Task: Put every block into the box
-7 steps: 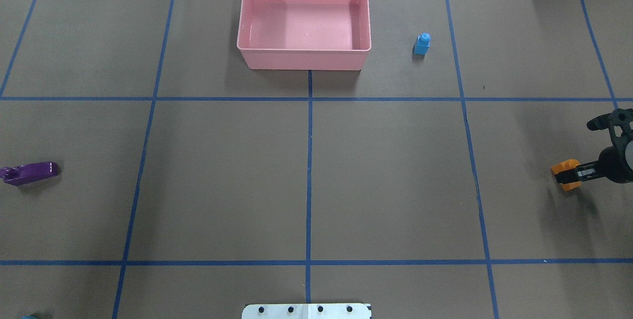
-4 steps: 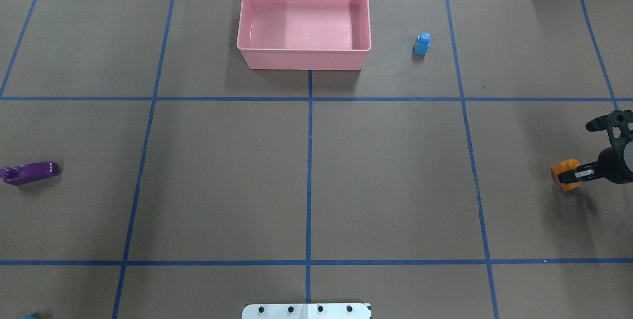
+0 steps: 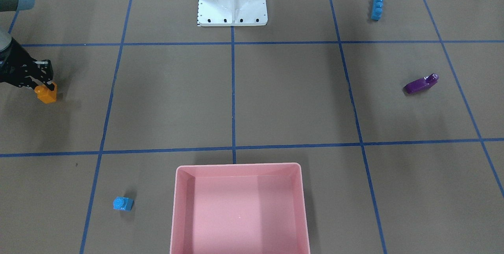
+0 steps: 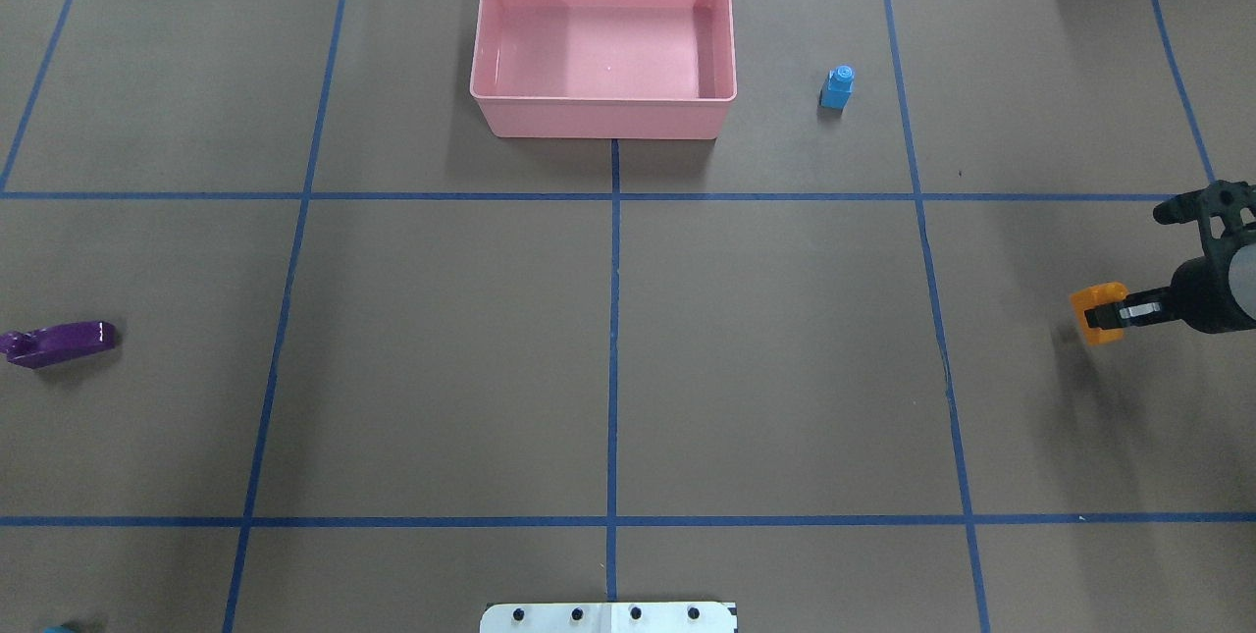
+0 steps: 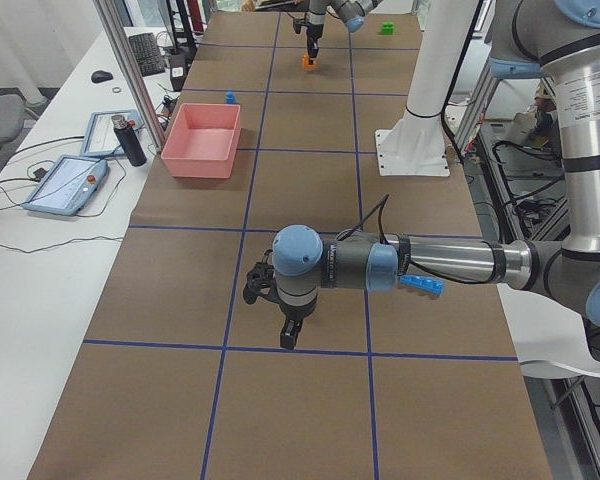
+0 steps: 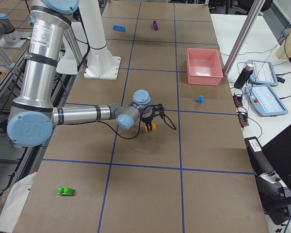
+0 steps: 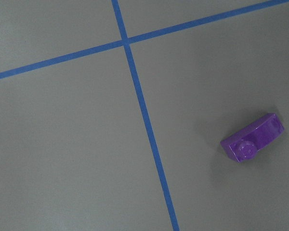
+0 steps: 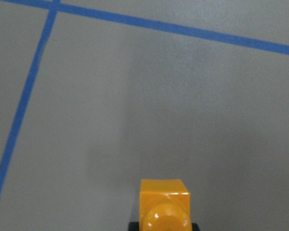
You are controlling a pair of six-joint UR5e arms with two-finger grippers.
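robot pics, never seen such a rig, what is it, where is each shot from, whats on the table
Two robot arms at a blue-taped table, each ending in a two-finger gripper. Two pictures look down from behind and in front, two from the table's ends, two from wrist cameras. The right gripper is shut on an orange block. The left gripper hangs above the table; open or shut, I cannot tell. Lying loose: purple block, light-blue block, long blue block, green block. The pink box is empty.

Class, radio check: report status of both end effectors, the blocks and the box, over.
Right end effector shut on orange block. Left end effector state unclear. Box empty. Light-blue block beside box.
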